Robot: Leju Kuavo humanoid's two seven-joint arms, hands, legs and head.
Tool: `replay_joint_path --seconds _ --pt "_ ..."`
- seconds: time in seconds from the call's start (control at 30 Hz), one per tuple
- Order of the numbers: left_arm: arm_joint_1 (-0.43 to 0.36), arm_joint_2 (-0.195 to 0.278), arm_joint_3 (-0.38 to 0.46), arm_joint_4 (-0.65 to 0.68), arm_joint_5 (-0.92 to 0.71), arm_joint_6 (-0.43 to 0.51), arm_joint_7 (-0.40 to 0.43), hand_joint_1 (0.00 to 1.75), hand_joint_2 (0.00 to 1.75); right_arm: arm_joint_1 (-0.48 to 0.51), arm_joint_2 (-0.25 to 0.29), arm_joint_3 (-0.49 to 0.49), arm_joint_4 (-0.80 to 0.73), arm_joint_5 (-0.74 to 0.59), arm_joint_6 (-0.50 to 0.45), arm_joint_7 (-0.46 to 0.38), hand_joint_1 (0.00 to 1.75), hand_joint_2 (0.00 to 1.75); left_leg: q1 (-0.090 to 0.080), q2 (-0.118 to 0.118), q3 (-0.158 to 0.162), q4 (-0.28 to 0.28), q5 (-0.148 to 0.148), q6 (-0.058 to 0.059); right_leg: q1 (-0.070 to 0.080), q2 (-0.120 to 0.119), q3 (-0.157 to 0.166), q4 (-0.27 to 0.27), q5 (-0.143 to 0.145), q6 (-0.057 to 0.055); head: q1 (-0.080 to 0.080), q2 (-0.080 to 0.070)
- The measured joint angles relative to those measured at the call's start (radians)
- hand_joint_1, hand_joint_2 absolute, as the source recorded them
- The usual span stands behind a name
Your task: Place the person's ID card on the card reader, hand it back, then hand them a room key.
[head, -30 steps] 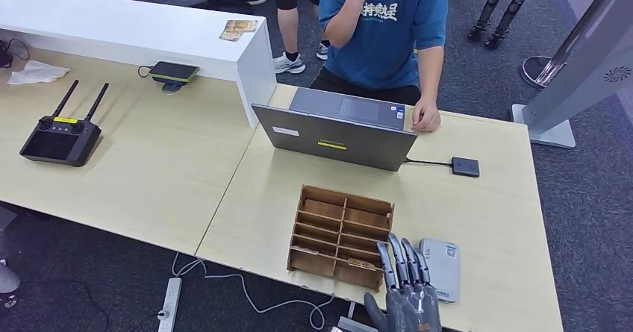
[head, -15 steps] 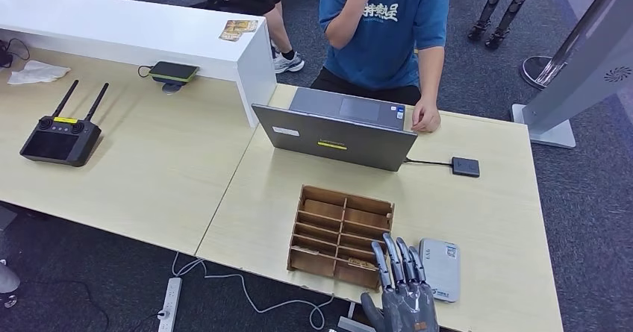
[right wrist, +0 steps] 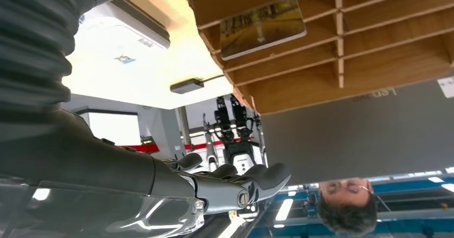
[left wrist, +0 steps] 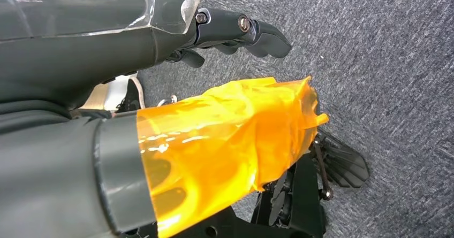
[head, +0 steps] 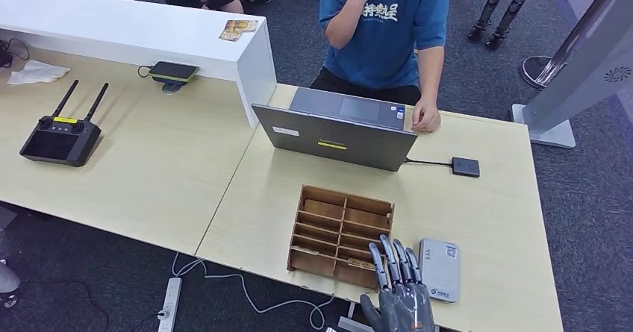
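Note:
A wooden compartment box (head: pixel 342 228) stands near the table's front edge, with a picture-printed card (right wrist: pixel 262 26) lying in one front slot. My right hand (head: pixel 398 290) is at the box's front right corner, fingers (right wrist: pixel 243 187) stretched out over it and holding nothing. A pale grey card reader (head: pixel 439 269) lies flat just right of the hand. A person in a blue shirt (head: pixel 384 26) sits behind the laptop (head: pixel 336 132), one hand (head: pixel 425 120) resting on the table. My left hand (left wrist: pixel 230 32) hangs over carpet, its thumb wrapped in orange tape, holding nothing.
A small black device (head: pixel 465 167) is cabled to the laptop. The left desk (head: pixel 149 168) carries a black remote controller (head: pixel 61 136) and a phone on a stand (head: pixel 173 72). Some cards (head: pixel 238 29) lie on the white counter. A power strip (head: pixel 170 302) is on the floor.
My right hand has shifted slightly left, toward the box's front corner. A person in the background has walked off to the left.

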Motion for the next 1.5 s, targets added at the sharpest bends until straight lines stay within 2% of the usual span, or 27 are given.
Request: replay_joint_path --seconds 0.97,1.27,1.5 --pt "0.000 0.000 0.000 0.000 -0.006 -0.007 0.006 0.00 0.00 -0.044 0.009 0.034 0.093 0.033 0.017 0.064 0.00 1.75 0.000 0.000 0.000 0.000 0.000 0.000 0.000 0.000 0.000 0.000 0.000 0.000 0.000 0.000" --pt "0.000 0.000 0.000 0.000 -0.009 -0.010 0.006 0.00 0.00 -0.060 0.009 0.035 0.093 0.035 0.046 0.064 0.00 1.75 0.000 0.000 0.000 0.000 0.000 0.000 0.000 0.000 0.000 0.000 0.000 0.000 0.000 0.000" --pt "0.000 0.000 0.000 0.000 -0.009 -0.014 0.006 0.00 0.00 -0.083 0.009 0.035 0.093 0.019 0.074 0.028 0.00 1.75 0.000 0.000 0.000 0.000 0.000 0.000 0.000 0.000 0.000 0.000 0.000 0.000 0.000 0.000"
